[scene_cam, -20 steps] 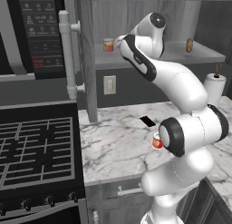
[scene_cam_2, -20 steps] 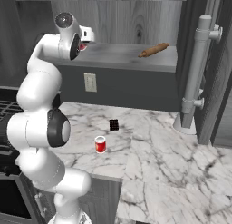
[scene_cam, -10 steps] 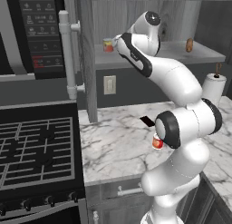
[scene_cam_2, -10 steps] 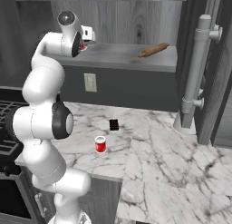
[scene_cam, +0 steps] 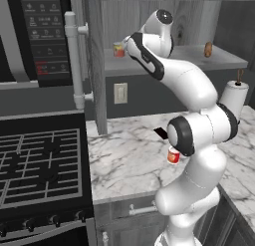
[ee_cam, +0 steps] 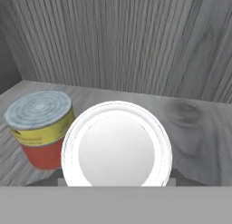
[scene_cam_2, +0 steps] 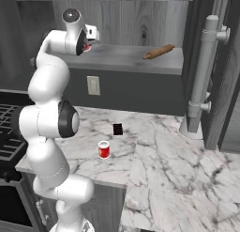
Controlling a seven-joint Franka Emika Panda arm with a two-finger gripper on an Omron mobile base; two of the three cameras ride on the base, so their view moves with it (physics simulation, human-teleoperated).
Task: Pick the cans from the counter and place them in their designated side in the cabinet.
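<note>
My gripper (scene_cam_2: pixel 88 41) is up at the cabinet shelf (scene_cam_2: pixel 123 54), near the end by the upright grey panel (scene_cam: pixel 95 65). It is shut on the plain red can (scene_cam_2: pixel 86 48), whose pale round top (ee_cam: pixel 117 148) hides the fingertips in the hand view. The can sits low over the shelf board; I cannot tell if it touches. The orange-red can with the cream patch (scene_cam_2: pixel 104 150) stands on the white marble counter (scene_cam_2: pixel 164 156), partly behind my arm in the left base view (scene_cam: pixel 173 156).
A yellowish-banded red can (ee_cam: pixel 41 128) stands on the shelf just beside the held can, also seen as the banded can (scene_cam: pixel 118 50). A brown rolling pin (scene_cam_2: pixel 159 51) lies at the shelf's other end. A black mark (scene_cam_2: pixel 117 129), paper-towel roll (scene_cam: pixel 233 96) and gas stovetop (scene_cam: pixel 40 165) are below.
The hand with the red can has edged slightly further in over the shelf, and the arm's middle joints have swung upward. The can on the counter has stayed put.
</note>
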